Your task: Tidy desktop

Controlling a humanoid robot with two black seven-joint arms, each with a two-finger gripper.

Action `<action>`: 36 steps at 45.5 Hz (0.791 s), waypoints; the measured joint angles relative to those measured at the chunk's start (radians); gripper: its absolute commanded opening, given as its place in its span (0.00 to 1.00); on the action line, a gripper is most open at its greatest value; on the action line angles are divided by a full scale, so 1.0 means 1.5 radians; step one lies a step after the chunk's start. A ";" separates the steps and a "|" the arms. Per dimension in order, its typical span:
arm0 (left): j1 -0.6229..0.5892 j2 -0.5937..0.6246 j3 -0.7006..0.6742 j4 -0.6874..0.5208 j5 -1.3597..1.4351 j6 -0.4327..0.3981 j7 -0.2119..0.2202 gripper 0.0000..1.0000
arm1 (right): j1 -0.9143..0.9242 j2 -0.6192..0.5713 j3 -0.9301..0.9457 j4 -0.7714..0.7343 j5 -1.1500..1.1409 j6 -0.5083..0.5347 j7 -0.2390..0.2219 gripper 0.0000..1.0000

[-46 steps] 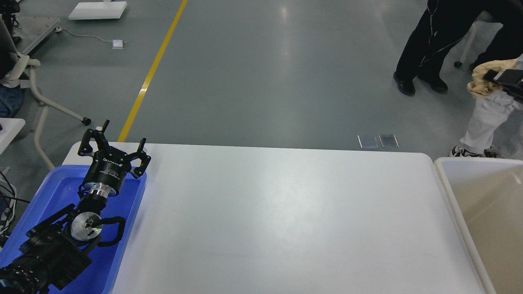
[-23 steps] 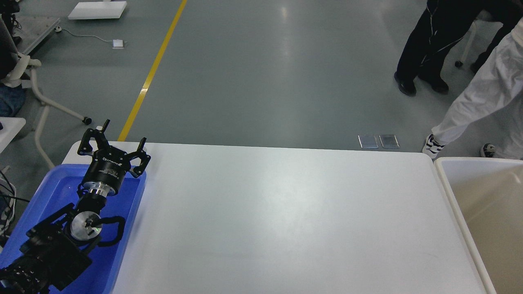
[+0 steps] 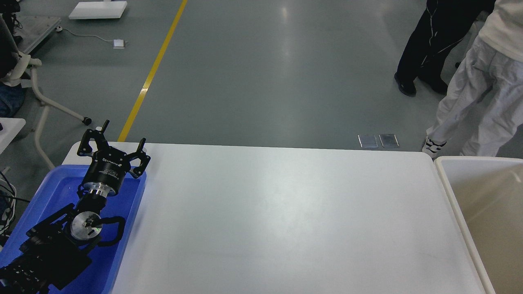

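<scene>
Where the left arm comes in at the near left corner, its lower links are cut off by the view's edge, and it reaches up over the blue tray. That tray sits against the desk's left side, its near end also cut off. At the tray's far right corner the left gripper hangs with its two fingers spread apart and nothing between them, high above the desk, in front of its far left corner in the view. The right arm and its gripper do not show anywhere.

From the tray's right rim the desk runs wide, white and slightly glossy across the middle of the view, with rounded far corners; its near edge lies beyond the bottom of the view. Its whole visible surface is bare, so the room between tray and bin is open. Touching or just beside its right edge stands the off-white bin, cut off at right and below, its inside only partly seen.

Beyond the far edge lies grey floor with a yellow line at far left and two small metal plates toward the right. At far right stand two people, one in black, one in white, both seen only from the torso or waist down.
</scene>
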 measured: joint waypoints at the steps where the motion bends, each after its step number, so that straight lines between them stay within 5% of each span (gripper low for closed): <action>1: 0.000 0.000 0.000 0.000 0.000 0.000 0.000 1.00 | -0.008 0.008 0.000 -0.002 0.001 -0.004 -0.001 0.00; 17: 0.000 0.000 0.000 0.000 0.000 0.000 0.000 1.00 | -0.062 0.063 0.002 -0.009 0.015 -0.029 -0.009 0.00; 24: 0.000 0.000 0.000 0.000 0.000 0.000 0.000 1.00 | -0.068 0.070 0.004 -0.009 0.018 -0.037 -0.010 0.77; 26: 0.000 0.000 0.000 0.000 0.000 0.000 0.000 1.00 | -0.068 0.070 0.004 -0.009 0.018 -0.043 -0.010 0.92; 36: 0.000 0.000 0.000 0.000 0.000 0.000 0.000 1.00 | -0.067 0.071 0.008 -0.006 0.020 -0.076 -0.010 0.99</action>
